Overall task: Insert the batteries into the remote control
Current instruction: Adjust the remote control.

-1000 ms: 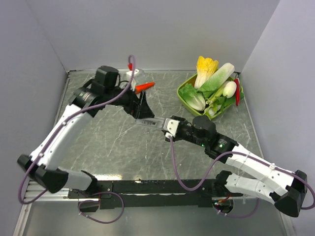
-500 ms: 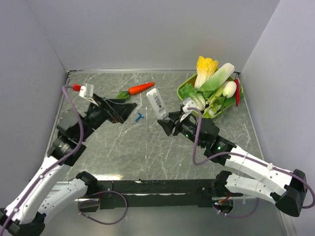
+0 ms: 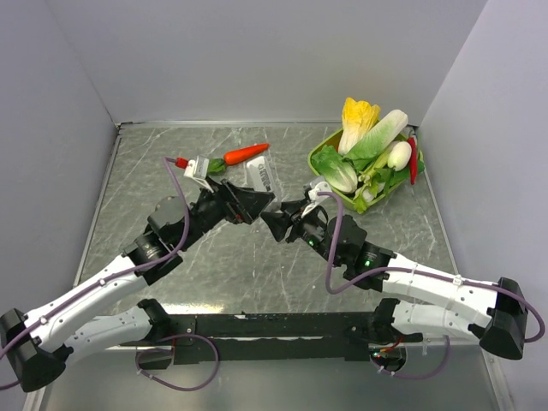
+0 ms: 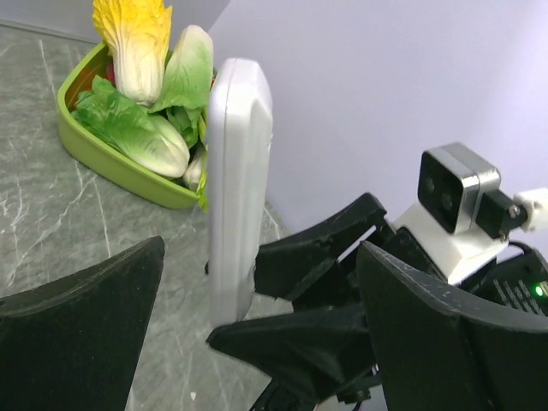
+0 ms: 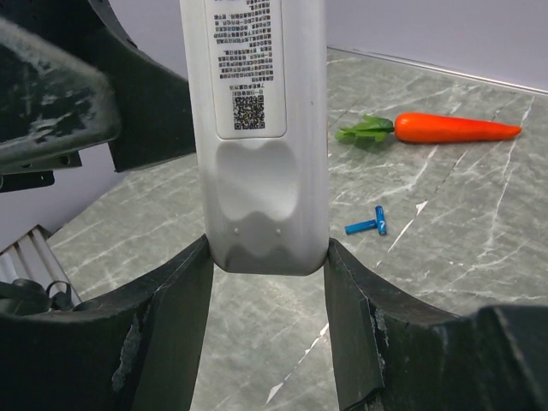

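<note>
The white remote control (image 5: pixel 257 128) stands upright, its labelled back toward the right wrist camera. My right gripper (image 5: pixel 267 257) is shut on its lower end. In the top view the remote control (image 3: pixel 260 175) sticks up over mid-table, above my right gripper (image 3: pixel 276 214). My left gripper (image 4: pixel 261 248) is open wide, its fingers either side of the remote control (image 4: pixel 238 163) and not touching it. It meets the right one tip to tip (image 3: pixel 257 204). Two blue batteries (image 5: pixel 368 224) lie on the table beyond the remote; the top view hides them.
An orange carrot (image 3: pixel 245 153) lies on the table behind the grippers. A green tray (image 3: pixel 318 175) piled with vegetables stands at the back right. Grey walls close in the table on three sides.
My left gripper has swung from the table's left side back to the middle and now faces the remote. The right gripper has shifted the remote a little to the left.
</note>
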Robot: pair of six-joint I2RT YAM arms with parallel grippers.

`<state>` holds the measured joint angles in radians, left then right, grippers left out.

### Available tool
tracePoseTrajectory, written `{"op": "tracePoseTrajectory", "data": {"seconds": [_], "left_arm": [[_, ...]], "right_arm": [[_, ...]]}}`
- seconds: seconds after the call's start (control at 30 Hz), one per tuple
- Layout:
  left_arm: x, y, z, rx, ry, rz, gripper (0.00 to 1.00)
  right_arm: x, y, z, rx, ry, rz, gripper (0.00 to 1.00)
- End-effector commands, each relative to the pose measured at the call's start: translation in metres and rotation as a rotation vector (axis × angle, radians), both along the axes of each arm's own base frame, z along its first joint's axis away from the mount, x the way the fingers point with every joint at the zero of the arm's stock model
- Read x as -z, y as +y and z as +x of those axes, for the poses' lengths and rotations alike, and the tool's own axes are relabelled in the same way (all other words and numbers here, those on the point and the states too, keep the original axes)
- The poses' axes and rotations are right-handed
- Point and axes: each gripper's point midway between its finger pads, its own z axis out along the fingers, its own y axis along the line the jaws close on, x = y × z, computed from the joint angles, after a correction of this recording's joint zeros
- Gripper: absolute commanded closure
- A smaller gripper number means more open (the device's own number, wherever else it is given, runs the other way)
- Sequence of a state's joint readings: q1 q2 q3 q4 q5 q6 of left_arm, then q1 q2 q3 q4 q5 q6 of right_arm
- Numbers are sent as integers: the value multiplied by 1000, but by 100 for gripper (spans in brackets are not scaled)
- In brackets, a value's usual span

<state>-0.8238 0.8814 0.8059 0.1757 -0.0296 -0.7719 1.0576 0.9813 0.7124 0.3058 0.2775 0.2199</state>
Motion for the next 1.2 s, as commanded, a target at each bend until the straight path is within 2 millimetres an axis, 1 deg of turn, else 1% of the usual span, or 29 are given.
{"op": "tracePoseTrajectory", "data": {"seconds": [0.0, 0.03, 0.07, 0.1, 0.27, 0.33, 0.4, 0.67, 0.7, 0.77, 0.8, 0.87, 0.9, 0.97, 1.0, 1.07, 1.1, 1.17], "left_arm": [[-8, -2, 9, -64, -21, -47, 5], [-6, -3, 9, -69, -16, -47, 9], [0, -4, 8, -67, -8, -45, 11], [1, -4, 9, -71, -4, -46, 13], [14, -5, 9, -81, 23, -28, 24], [15, -7, 7, -71, 25, -39, 27], [20, -9, 6, -66, 34, -35, 28], [25, -19, 4, -33, 34, -24, 42], [24, -20, 4, -31, 31, -27, 47], [26, -21, 2, -24, 31, -27, 51], [23, -22, 1, -19, 23, -34, 56], [23, -23, 0, -15, 20, -33, 59], [24, -23, -1, -15, 21, -34, 65], [23, -22, 0, -18, 18, -35, 72], [21, -22, -1, -18, 14, -38, 80], [20, -21, -1, -22, 5, -38, 88], [19, -20, -1, -22, 1, -33, 94], [19, -19, 0, -30, -6, -16, 99]], "right_arm": [[-38, 2, 3, 49, -45, 119, 100], [-38, 3, 2, 52, -45, 121, 100], [-38, 3, 2, 55, -45, 123, 100], [-41, 3, 2, 61, -49, 131, 100], [-43, 5, 0, 66, -51, 141, 100], [-44, 5, 0, 73, -53, 148, 100], [-45, 6, -1, 74, -57, 151, 100], [-46, 10, -5, 64, -66, 148, 100], [-46, 9, -4, 69, -66, 147, 100], [-46, 10, -5, 69, -65, 150, 100], [-46, 9, -5, 74, -63, 157, 100], [-45, 7, -3, 89, -56, 165, 100], [-47, 6, -4, 91, -55, 178, 100], [-49, 6, -5, 90, -57, 184, 100], [-48, 7, -5, 88, -56, 183, 100], [-46, 8, -5, 88, -51, 182, 100], [-45, 7, -5, 90, -43, 187, 100], [-40, 6, -5, 94, -32, 186, 100]]}}
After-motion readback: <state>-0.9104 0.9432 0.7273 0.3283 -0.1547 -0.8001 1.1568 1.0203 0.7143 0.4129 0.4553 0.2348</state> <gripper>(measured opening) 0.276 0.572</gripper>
